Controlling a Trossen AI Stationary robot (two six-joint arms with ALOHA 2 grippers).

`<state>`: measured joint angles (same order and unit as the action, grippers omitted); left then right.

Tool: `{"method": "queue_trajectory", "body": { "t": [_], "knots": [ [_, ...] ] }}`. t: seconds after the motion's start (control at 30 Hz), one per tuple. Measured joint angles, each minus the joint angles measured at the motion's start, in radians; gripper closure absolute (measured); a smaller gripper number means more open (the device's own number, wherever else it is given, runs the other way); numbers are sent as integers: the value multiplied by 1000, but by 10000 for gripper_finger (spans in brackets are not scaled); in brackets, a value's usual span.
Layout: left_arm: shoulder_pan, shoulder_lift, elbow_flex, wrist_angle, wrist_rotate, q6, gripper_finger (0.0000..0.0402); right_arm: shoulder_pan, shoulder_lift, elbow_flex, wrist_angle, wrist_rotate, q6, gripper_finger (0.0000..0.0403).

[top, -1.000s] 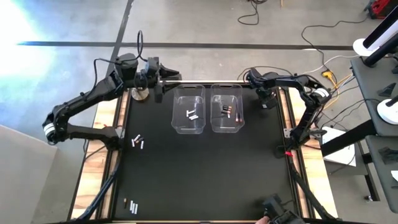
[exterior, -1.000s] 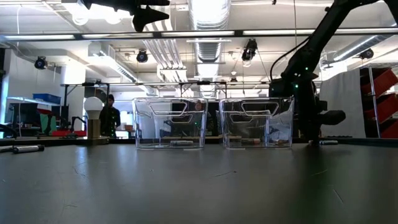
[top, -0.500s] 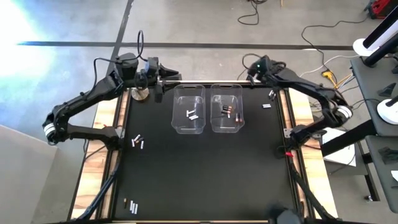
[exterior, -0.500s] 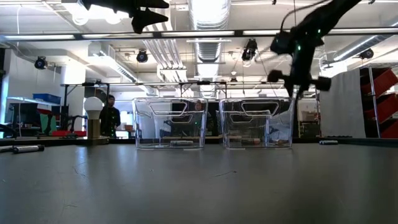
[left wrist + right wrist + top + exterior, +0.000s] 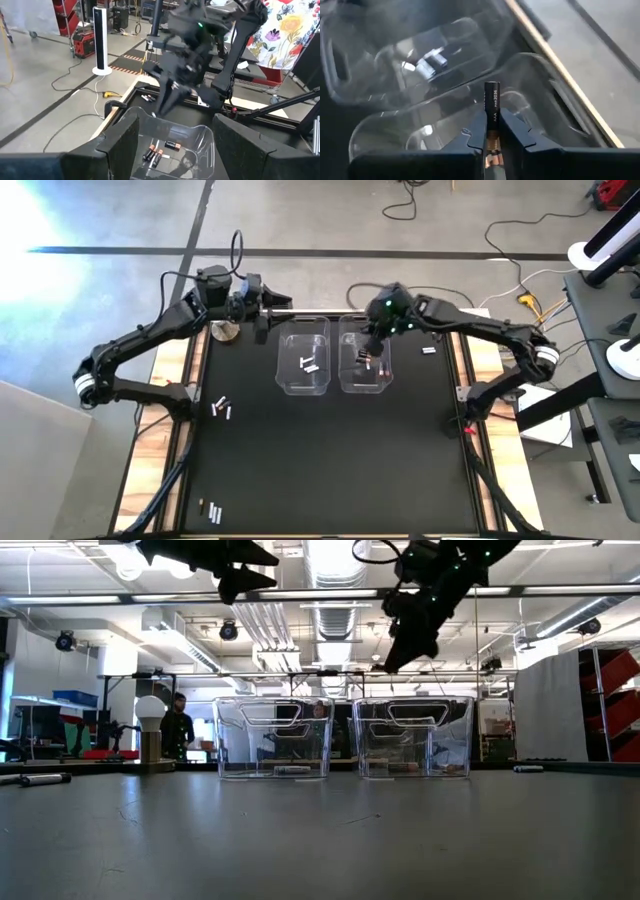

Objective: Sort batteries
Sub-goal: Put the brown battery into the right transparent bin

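Two clear bins stand side by side. The left bin (image 5: 303, 356) holds silvery batteries (image 5: 309, 364), the right bin (image 5: 364, 356) dark ones with reddish marks (image 5: 159, 151). My right gripper (image 5: 491, 117) hangs above the right bin (image 5: 413, 736), shut on a dark AAA battery (image 5: 491, 97). My left gripper (image 5: 262, 315) is open and high in the air beside the left bin's far left corner. Loose batteries lie on the black mat at its left side (image 5: 222, 408), its near left corner (image 5: 212, 510) and its far right (image 5: 428, 350). My right gripper pinches the dark battery's lower half (image 5: 492, 125) between its two fingers (image 5: 512, 131). The battery lies along the fingers, and its other end (image 5: 491, 86) sticks out past the fingertips. The fingers slant downward over the right bin, and the battery is lifted clear.
A tan post with a white ball (image 5: 225, 332) stands at the mat's far left corner, near the left arm. Wooden boards and rails edge the mat (image 5: 330, 470) on both sides. People show in the room beyond the table (image 5: 177, 725).
My right gripper has risen from the mat's far right, beside the loose batteries there. It has then swung toward the table's left and now hangs above the right bin with a dark battery in its fingers. My left arm has shifted only slightly.
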<state>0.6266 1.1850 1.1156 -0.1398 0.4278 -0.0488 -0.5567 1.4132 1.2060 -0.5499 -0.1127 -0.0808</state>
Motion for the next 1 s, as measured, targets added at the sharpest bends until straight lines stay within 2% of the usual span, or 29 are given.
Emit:
{"method": "queue_trajectory", "body": {
  "t": [0.23, 0.4, 0.57, 0.87, 1.0],
  "knots": [
    [0, -31, 0, 45, 6, -53, 170, 40, 123, 26, -60, 0, -48, 380],
    [0, -81, 0, 53, 8, -57, 170, 38, 299, 165, -277, 0, -89, 380],
    [0, -138, 0, 50, 8, -70, 170, 22, 458, 291, -396, 0, -130, 380],
    [-1, -253, 0, -26, 9, -88, 170, 20, 575, 330, -412, 1, -140, 380],
    [-1, -290, 0, -45, 9, -88, 170, 17, 600, 330, -387, 56, -128, 380]
  ]
}}
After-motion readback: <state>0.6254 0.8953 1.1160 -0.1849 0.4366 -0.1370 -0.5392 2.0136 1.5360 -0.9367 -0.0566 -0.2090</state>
